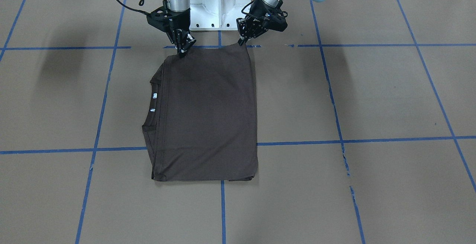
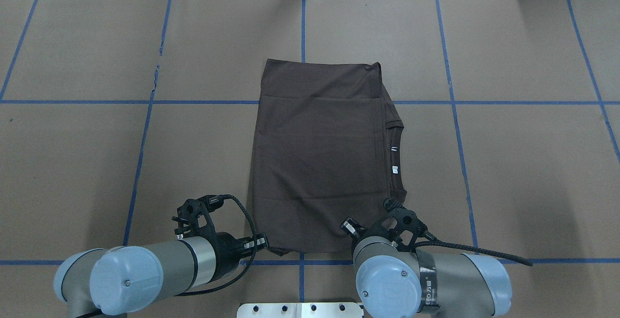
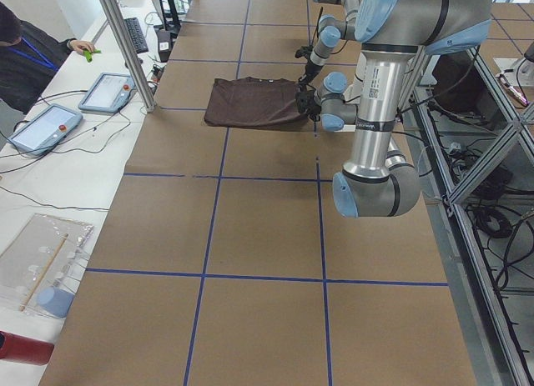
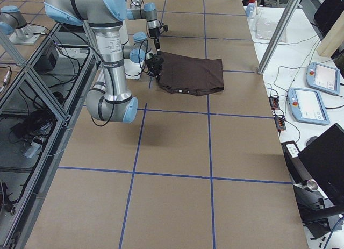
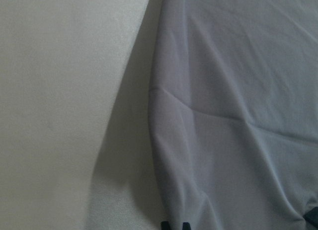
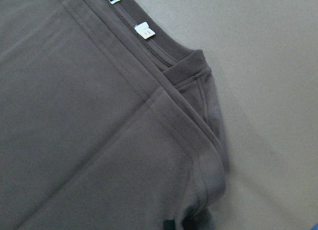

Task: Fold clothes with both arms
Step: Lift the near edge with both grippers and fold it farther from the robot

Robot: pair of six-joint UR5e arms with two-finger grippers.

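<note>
The dark brown short-sleeved T-shirt (image 2: 315, 163) lay folded into a rectangle mid-table. The black two-finger left gripper (image 1: 241, 43) and the black two-finger right gripper (image 1: 182, 52) each pinched a corner of its 6 o'clock edge in the overhead view. The brown paper table with blue tape lines (image 2: 533, 163) spread wide at 9, 12 and 3 o'clock. Small white neck tags (image 6: 143, 30) sat by the collar at 3 o'clock, their print too small to read.
</note>
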